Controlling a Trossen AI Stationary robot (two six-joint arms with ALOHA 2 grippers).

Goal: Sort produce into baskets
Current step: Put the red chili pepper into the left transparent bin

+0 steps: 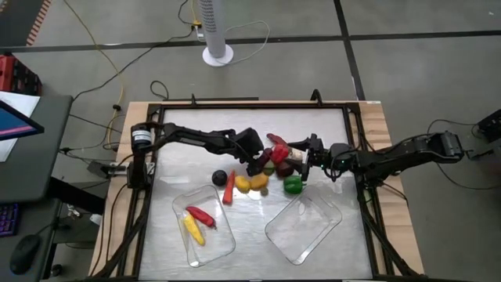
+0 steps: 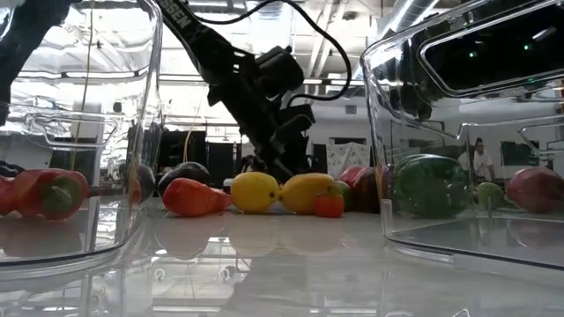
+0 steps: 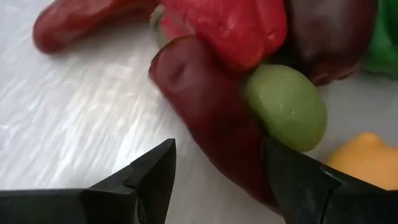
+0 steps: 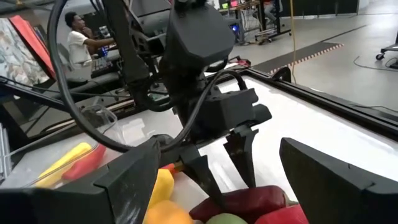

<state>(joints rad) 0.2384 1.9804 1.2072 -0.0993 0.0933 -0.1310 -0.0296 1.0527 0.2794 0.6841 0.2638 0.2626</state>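
A pile of produce lies in the table's middle: a red chilli [image 1: 275,139], a red pepper [image 1: 279,154], a dark purple piece [image 1: 286,167], a green pepper [image 1: 293,185], yellow pieces [image 1: 250,184], an orange carrot [image 1: 228,189] and a dark ball [image 1: 219,178]. My left gripper [image 1: 261,163] is open and points down into the pile. Its fingers stand on either side of a long dark red piece [image 3: 205,106], next to a green lime [image 3: 286,106]. My right gripper [image 1: 304,162] is open wide and empty at the pile's right side. My left gripper comes at the long dark red piece [image 4: 249,200] from above, its fingers across it, one on each side. One fingertip [image 3: 292,174] stands close against the piece's side. I cannot tell whether it touches. The piece lies on the table.
The left clear basket [image 1: 223,244] holds a red chilli [image 1: 200,214] and a yellow chilli [image 1: 192,229]. The right clear basket [image 1: 304,227] stands near the front, right of centre. A black frame [image 1: 356,157] borders the work surface. A person [image 4: 78,37] shows in the room beyond.
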